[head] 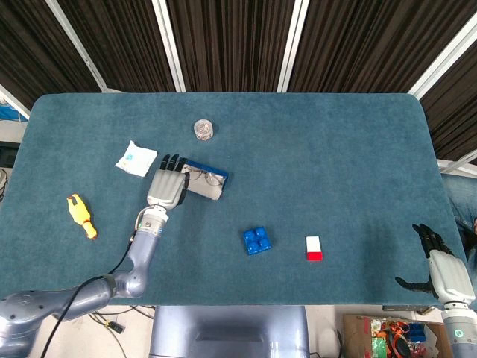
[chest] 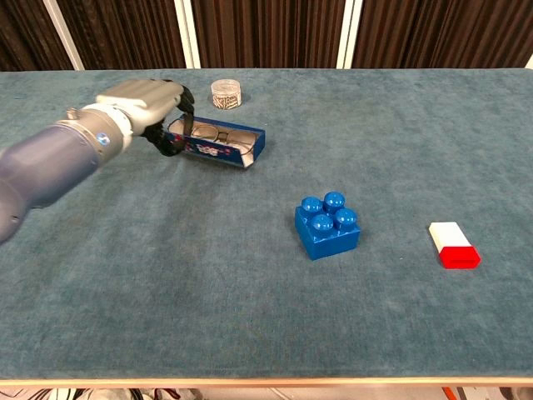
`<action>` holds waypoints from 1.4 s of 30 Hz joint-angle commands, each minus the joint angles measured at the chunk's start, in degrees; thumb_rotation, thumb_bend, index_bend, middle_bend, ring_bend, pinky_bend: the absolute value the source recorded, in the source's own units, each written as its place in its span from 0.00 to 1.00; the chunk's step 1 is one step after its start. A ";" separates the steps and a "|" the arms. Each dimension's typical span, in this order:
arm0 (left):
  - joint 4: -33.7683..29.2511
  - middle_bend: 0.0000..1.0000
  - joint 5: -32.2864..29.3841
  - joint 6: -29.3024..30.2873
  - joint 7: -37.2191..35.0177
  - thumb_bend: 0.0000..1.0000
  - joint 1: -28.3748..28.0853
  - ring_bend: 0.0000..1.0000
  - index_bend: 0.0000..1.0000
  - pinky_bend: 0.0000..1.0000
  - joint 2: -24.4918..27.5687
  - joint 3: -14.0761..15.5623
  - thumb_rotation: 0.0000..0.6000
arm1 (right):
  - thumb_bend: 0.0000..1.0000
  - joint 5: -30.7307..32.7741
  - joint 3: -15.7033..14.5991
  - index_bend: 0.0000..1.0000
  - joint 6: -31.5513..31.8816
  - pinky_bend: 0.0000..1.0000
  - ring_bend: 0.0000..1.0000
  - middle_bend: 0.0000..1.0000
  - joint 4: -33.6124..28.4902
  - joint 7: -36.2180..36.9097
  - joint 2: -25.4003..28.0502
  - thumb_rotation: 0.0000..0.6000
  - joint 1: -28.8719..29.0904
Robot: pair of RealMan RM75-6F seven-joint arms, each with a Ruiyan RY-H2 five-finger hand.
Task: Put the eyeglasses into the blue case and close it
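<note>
1. The left hand point(chest: 146, 104) curls its fingers point(chest: 171, 143) around the left end of the open blue case point(chest: 218, 143), gripping it; the case sits tilted on the counter point(chest: 250, 292).
2. The eyeglasses point(chest: 218, 132) lie inside the case.
3. The right hand point(head: 440, 265) hangs off the counter's near right corner, fingers point(head: 427, 236) spread, holding nothing.
4. Small print marks the case's front wall, too small to read.
5. A clear jar point(chest: 224, 92) stands just behind the case.
</note>
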 commanded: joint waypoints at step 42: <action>13.57 0.13 -13.21 -6.37 8.14 0.47 -12.64 0.01 0.60 0.05 -5.39 -4.13 1.00 | 0.10 0.91 -0.01 0.00 -0.83 0.17 0.00 0.00 -0.56 0.25 0.33 1.00 0.22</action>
